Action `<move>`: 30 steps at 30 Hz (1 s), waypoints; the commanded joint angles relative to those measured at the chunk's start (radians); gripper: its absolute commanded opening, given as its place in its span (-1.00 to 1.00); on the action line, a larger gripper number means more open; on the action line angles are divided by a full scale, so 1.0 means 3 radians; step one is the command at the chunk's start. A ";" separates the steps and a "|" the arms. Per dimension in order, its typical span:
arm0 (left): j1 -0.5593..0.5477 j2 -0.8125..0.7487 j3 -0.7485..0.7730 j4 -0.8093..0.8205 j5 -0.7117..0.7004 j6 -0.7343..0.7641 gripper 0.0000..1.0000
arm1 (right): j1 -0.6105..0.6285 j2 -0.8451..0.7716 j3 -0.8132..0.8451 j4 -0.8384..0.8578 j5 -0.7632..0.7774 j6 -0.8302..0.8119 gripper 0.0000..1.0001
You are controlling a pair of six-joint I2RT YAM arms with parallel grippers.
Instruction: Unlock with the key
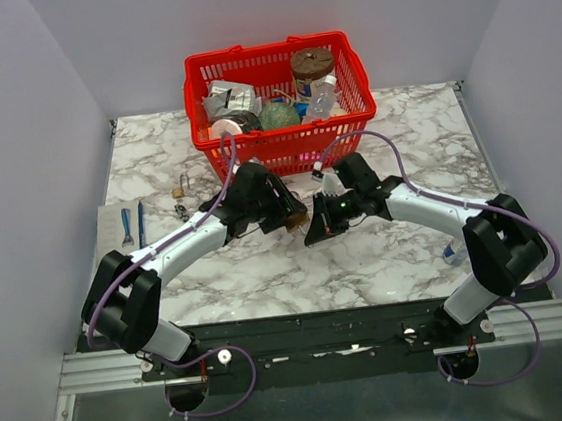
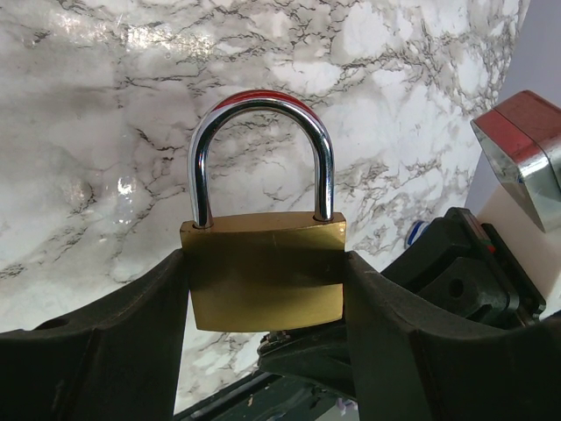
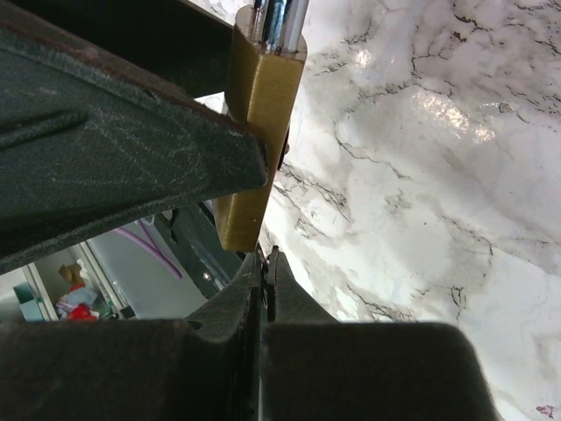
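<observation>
Padlock point(image 2: 266, 276): brass body clamped across its sides by left gripper point(image 2: 266, 263), jaws wide; shackle point(image 2: 263, 110) closed. Right gripper point(image 3: 263, 276): pinched nearly shut, tips just under padlock's base, opposite shackle, in line with padlock's long axis; key itself not discernible.

Top external: fixed, high behind the arm bases, angled down and forward across the white, grey-veined marble tabletop point(image 1: 267, 272) to the red plastic basket point(image 1: 285, 150); wide, distant.
Left wrist: very close, square-on to the brass padlock with a steel shackle point(image 2: 263, 272), marble behind.
Right wrist: equally close, same padlock edge-on.
Shared by both wrist views: padlock, marble.
</observation>
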 commanded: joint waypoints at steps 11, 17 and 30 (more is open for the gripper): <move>-0.0049 -0.0149 0.0051 0.0180 0.0019 -0.0053 -1.00 | -0.0008 0.0158 0.0261 -0.0075 0.0158 0.0049 -0.99; -0.0059 -0.0180 0.0031 0.0170 -0.0007 -0.0058 -1.00 | -0.0008 0.0249 0.0393 -0.0090 0.0183 0.0090 -0.99; -0.0075 -0.0175 0.0051 0.0175 -0.0017 -0.0063 -1.00 | -0.0013 0.0209 0.0445 0.0012 0.0286 0.0182 -0.99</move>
